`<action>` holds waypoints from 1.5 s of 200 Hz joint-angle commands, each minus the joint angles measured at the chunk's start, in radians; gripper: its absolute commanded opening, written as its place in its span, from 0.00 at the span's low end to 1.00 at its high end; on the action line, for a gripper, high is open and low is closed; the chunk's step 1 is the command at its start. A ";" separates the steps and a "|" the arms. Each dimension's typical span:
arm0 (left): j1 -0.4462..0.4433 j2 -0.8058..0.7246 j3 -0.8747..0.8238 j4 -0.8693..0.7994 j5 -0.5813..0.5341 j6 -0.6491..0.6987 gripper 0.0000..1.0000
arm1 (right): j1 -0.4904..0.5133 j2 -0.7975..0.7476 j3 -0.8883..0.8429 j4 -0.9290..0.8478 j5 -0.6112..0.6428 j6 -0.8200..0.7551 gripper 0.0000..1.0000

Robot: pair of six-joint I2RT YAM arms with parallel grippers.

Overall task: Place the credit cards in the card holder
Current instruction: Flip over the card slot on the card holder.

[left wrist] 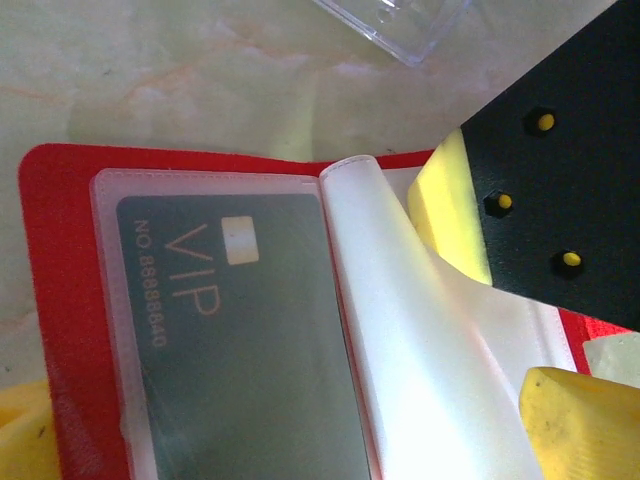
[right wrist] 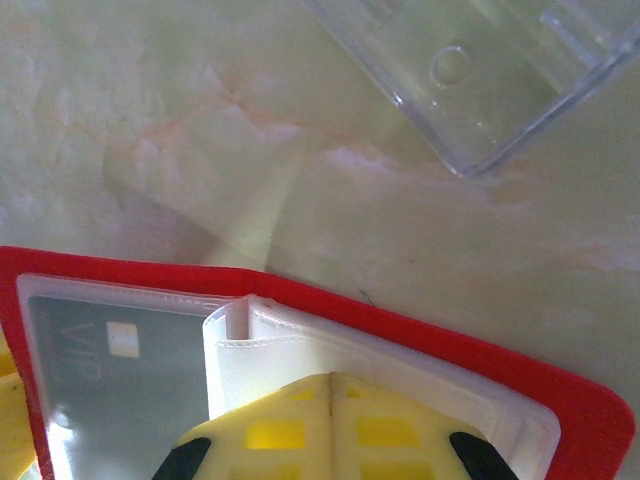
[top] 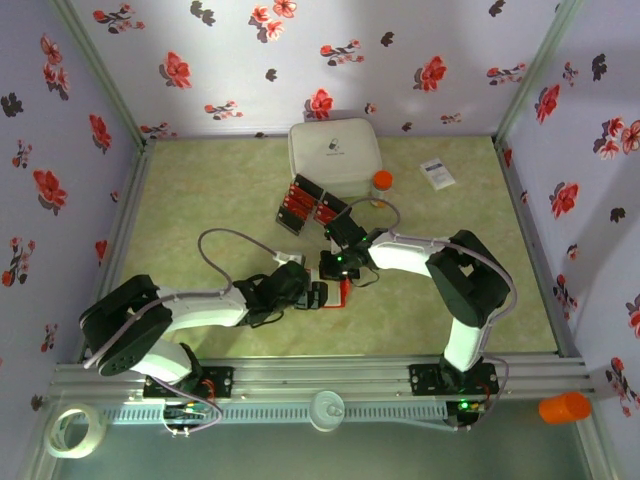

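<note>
One card [left wrist: 240,340] sits sleeved in the open card holder [left wrist: 55,300]; beyond it, more credit cards [top: 300,203] apparently wait. The right gripper [right wrist: 333,390] pinches its clear leaf [left wrist: 400,330]; the left gripper [left wrist: 300,445] gapes open at the holder.

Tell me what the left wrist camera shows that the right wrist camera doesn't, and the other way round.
Left wrist: the number printed on the VIP card, and the black body, with yellow screws, of the right pincer, seen from outside. Right wrist: that pincer's yellow fingers head-on, pressed together over the clear sleeve page, plus the round mark on the clear plastic tray. Both: the open red card holder on the pale table, the VIP card sleeved inside.
</note>
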 commanded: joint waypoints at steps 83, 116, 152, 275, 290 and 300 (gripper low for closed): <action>-0.015 0.041 -0.039 -0.010 -0.048 -0.060 0.88 | 0.009 -0.012 -0.006 -0.035 -0.004 0.016 0.06; -0.018 0.033 -0.051 0.009 -0.046 -0.061 0.82 | 0.000 -0.073 0.004 -0.058 0.014 0.018 0.23; -0.021 0.034 -0.060 0.024 -0.046 -0.065 0.78 | -0.004 -0.121 -0.010 -0.061 0.040 0.037 0.39; -0.026 0.031 -0.058 0.028 -0.046 -0.060 0.76 | -0.004 -0.045 -0.055 0.074 -0.026 0.110 0.52; -0.025 0.030 -0.060 0.028 -0.046 -0.060 0.76 | -0.004 -0.036 -0.051 0.083 -0.033 0.111 0.51; -0.026 0.028 -0.059 0.028 -0.045 -0.058 0.76 | -0.004 -0.031 -0.049 0.089 -0.042 0.112 0.51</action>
